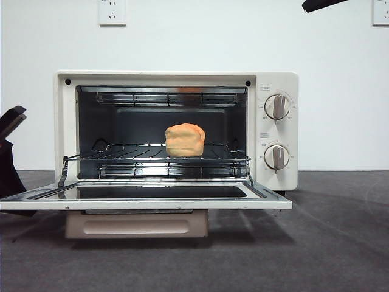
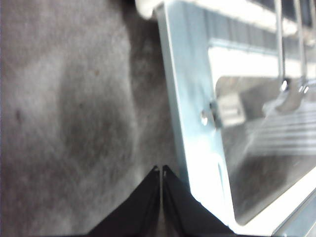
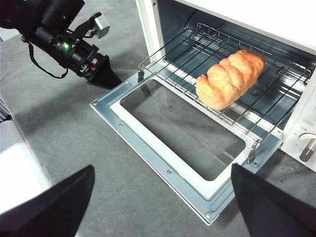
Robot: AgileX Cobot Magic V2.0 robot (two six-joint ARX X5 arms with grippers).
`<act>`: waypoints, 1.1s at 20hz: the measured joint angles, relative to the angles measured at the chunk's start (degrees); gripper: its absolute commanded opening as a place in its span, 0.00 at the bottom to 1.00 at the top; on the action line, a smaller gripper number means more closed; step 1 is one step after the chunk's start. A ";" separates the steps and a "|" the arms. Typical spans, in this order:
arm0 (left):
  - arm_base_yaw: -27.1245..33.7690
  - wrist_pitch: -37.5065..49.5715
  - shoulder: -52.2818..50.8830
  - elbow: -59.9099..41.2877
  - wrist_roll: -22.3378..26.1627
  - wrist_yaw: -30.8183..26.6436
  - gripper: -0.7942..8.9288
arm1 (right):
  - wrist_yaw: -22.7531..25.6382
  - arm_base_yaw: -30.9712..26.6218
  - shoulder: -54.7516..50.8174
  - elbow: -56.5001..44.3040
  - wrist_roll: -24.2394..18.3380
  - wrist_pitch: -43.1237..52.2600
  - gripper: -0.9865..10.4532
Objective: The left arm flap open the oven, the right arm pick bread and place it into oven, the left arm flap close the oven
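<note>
With the bread [image 3: 230,79] already sat on the oven [image 1: 276,82] rack and the right gripper [image 3: 160,207] spread wide and pulled clear, the pinched-shut left gripper [image 2: 161,170] beside the dropped door [image 3: 148,143] should probably be slid under its edge and lifted evenly.

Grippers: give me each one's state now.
Left gripper: shut, empty, beside the oven door.
Right gripper: open, empty, above the door.

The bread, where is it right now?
The bread lies on the wire rack inside the open oven, right of centre in the front view.
</note>
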 measured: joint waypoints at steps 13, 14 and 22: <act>1.31 18.12 0.13 -0.24 -14.56 7.80 0.10 | 0.00 0.00 0.00 0.00 0.20 0.00 0.46; 1.31 19.34 0.20 -0.57 -15.87 7.91 0.10 | 0.00 0.00 -0.02 0.00 0.20 0.00 0.46; 3.58 34.01 0.04 0.28 -22.27 9.40 0.10 | 0.09 0.00 0.00 0.00 0.20 0.00 0.46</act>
